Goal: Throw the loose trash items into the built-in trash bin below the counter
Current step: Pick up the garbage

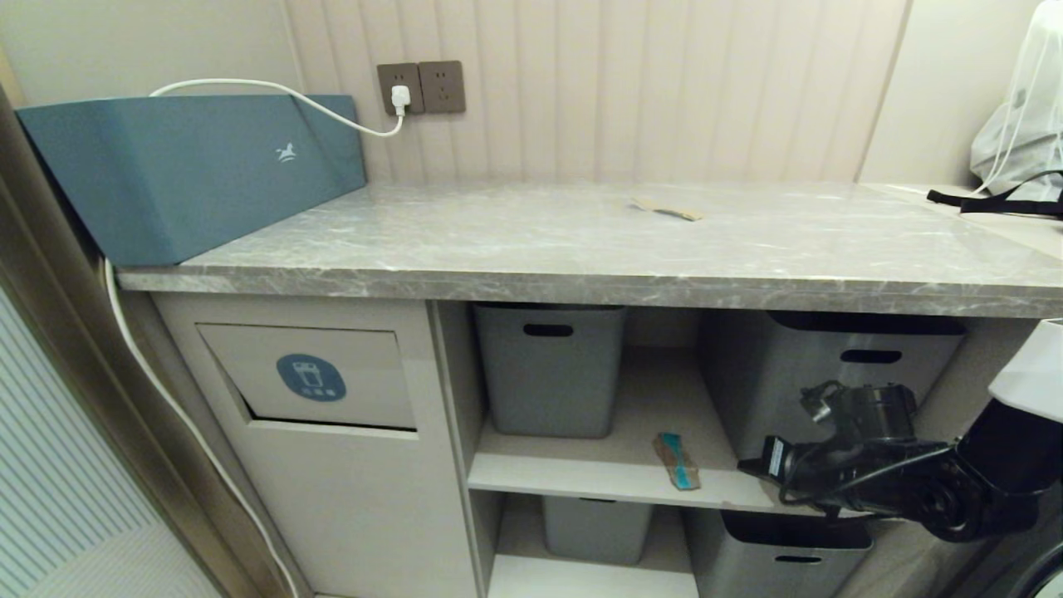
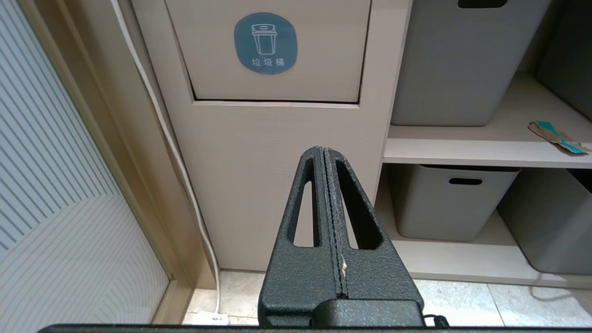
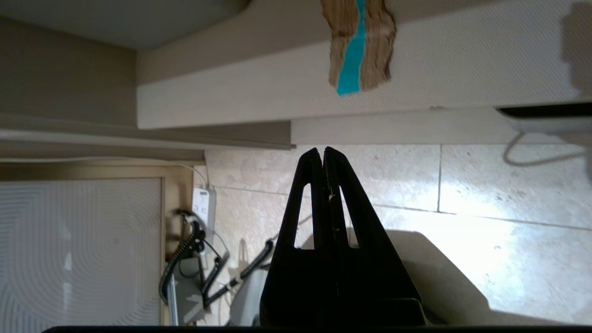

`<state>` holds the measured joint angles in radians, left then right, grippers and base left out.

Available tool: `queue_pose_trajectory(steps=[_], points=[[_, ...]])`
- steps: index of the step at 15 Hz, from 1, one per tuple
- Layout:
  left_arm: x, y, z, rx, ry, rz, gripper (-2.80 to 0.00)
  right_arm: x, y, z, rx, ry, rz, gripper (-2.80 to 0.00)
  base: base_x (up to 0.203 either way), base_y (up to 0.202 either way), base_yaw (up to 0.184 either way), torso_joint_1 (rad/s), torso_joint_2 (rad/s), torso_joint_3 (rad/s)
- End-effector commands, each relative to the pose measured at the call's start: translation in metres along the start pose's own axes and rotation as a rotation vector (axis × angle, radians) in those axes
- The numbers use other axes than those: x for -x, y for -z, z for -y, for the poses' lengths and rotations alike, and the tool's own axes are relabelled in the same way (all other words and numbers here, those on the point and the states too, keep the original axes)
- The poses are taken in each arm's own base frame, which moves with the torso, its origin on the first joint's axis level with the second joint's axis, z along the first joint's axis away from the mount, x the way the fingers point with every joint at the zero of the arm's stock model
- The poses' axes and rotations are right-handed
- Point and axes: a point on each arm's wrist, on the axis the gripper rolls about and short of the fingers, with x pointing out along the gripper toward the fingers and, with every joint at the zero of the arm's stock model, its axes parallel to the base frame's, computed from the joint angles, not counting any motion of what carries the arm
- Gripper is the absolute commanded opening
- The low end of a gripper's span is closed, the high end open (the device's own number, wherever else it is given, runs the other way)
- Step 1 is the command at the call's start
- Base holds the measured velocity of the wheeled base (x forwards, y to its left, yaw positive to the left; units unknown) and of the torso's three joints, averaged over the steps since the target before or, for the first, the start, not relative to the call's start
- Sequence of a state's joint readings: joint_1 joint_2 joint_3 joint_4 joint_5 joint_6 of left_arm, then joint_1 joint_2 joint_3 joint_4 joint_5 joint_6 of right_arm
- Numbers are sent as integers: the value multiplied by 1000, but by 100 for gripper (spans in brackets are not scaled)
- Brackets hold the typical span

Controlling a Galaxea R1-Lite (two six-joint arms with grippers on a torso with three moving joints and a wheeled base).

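A torn brown cardboard scrap with a teal stripe [image 1: 677, 462] [image 2: 557, 137] [image 3: 358, 44] lies near the front of the middle shelf, between two grey tubs. A second flat brown scrap [image 1: 667, 208] rests on the grey marble counter [image 1: 498, 249]. Below the counter's left end is the beige trash bin flap with its round blue sticker [image 1: 311, 378] [image 2: 265, 42]. My right arm [image 1: 897, 482] hangs low at the right, in front of the shelves. Its gripper [image 3: 323, 151] is shut and empty, pointing at the floor short of the shelf edge. My left gripper [image 2: 323, 150] is shut and empty, facing the cabinet front below the flap.
Grey tubs [image 1: 550, 370] [image 1: 839, 374] stand on the shelves, with more below [image 1: 598, 527]. A long blue-teal box [image 1: 191, 174] sits on the counter's left end, and its white cable [image 1: 166, 399] runs down beside the cabinet. A white bag with a black strap [image 1: 1017, 133] lies far right.
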<state>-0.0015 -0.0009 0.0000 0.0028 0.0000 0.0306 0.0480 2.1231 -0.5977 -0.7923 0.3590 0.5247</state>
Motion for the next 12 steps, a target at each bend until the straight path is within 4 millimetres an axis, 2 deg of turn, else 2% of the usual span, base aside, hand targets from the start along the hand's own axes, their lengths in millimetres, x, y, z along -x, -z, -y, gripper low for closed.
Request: queue_pose_trajectory(steps=[1,3,8,12], points=[[0,0,0,0,0,-1,-280,18,6,0,4,0,4,-280,0,0,0,0,0,0],[0,0,0,0,0,-1,-280,24,12,0,0,4,-4,-280,0,0,0,0,0,0],[0,0,0,0,0,-1,-280,60,21,-10,11,-18,42,-280,0,0,0,0,0,0],[0,0,0,0,0,0,-280,65,21,-12,17,-23,53,-280,0,0,0,0,0,0]])
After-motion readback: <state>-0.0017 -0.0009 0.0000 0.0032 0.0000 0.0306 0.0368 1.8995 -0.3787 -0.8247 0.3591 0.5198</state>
